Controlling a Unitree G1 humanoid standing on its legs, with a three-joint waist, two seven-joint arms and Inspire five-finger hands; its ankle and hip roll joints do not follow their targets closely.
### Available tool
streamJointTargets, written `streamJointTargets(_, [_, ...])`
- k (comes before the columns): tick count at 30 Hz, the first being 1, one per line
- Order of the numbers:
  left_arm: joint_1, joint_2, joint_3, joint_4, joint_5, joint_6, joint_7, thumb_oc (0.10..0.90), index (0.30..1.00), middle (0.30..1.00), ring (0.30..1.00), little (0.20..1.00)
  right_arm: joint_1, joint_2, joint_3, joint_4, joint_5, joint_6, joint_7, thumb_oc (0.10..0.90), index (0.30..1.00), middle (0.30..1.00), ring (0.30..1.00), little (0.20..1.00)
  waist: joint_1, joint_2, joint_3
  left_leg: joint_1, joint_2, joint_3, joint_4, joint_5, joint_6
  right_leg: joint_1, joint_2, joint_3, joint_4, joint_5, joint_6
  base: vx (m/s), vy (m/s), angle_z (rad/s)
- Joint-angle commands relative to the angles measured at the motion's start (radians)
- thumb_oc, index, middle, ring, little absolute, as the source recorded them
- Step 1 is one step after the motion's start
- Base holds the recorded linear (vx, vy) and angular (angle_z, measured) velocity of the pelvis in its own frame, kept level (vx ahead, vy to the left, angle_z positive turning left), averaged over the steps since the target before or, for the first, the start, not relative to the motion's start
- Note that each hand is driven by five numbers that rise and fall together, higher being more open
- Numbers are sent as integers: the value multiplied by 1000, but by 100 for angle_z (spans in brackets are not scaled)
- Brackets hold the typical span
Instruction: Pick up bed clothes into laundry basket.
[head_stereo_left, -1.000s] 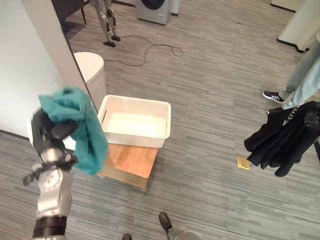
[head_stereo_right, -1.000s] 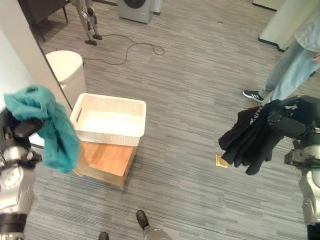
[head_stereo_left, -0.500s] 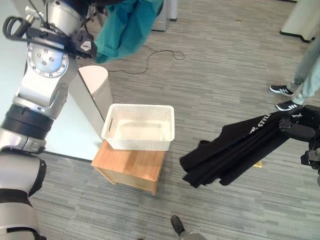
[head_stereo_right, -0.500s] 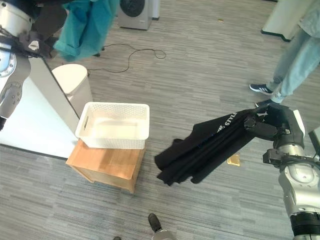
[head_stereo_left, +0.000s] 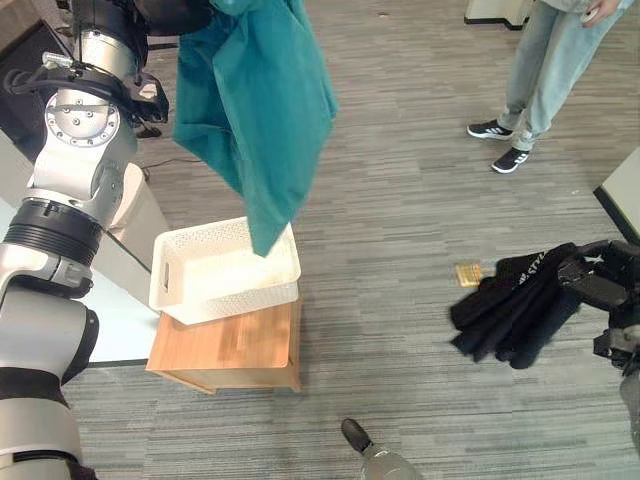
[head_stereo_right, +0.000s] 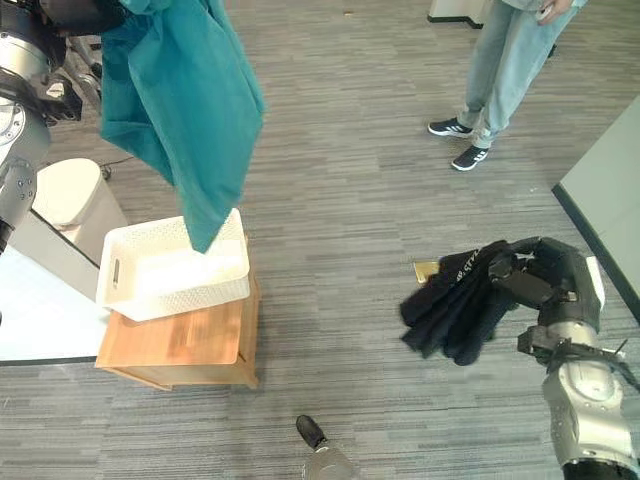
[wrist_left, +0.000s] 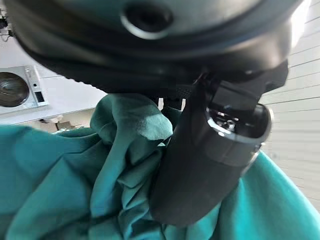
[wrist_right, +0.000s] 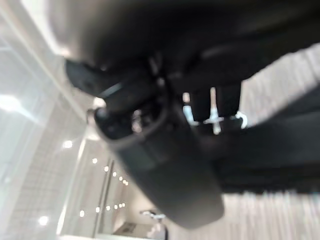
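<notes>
A teal cloth garment (head_stereo_left: 262, 110) is clenched in the left hand (wrist_left: 200, 165) and held high, its hem hanging above the white perforated plastic laundry basket (head_stereo_left: 180, 298), evidently for release. A black bundled garment (head_stereo_right: 455, 305) is gripped by the right hand (head_stereo_right: 540, 275), well apart from the basket.

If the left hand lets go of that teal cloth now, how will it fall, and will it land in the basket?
The teal cloth hangs in long loose folds from the left hand, so it is floppy and should collapse into a heap. Its lowest tip hangs about over the white basket, so most would probably land inside. It spreads wide higher up, so a fold may drape over the rim.
</notes>
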Motion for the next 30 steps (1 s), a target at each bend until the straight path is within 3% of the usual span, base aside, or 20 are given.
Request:
streamJointTargets(1, [-231,103,-2,67,48,-71,21,400,300,300,300,300,-77,-69,-158,-158,-22,-123,-12,400,300,300,300,300,16,33,-84,-13,-19,14,5,-18,-4,63,-12,-25,103,-191,85,0,7,-6])
streamJointTargets(17, [-315,100,-47,157,67,-48,31,400,300,300,300,300,-50,-34,-186,-141,-7,-114,-32,400,300,300,300,300,22,9,-73,-36,-20,4,5,-18,1,50,-19,-46,91,-187,92,-3,1,0])
streamJointTargets(22, [-318,122,-59,182,77,-41,18,400,300,300,300,300,-41,-31,-195,-144,-6,-117,-36,400,300,300,300,300,26,-6,-58,-52,-15,3,5,-15,1,34,-16,-51,90,-181,95,-40,15,3])
streamJointTargets(25, [-312,133,-57,243,69,-24,5,400,300,300,300,300,-30,-15,-195,-148,0,-121,-41,400,300,300,300,300,28,-30,-38,-78,-6,9,5,-7,-2,9,-9,-55,83,-173,97,-60,16,1])
streamJointTargets(30, [-309,131,-52,245,68,-23,5,400,300,300,300,300,-24,-6,-196,-154,-1,-123,-45,400,300,300,300,300,26,-38,-31,-90,-4,12,5,-4,-3,-1,-6,-54,82,-170,97,-22,1,0])
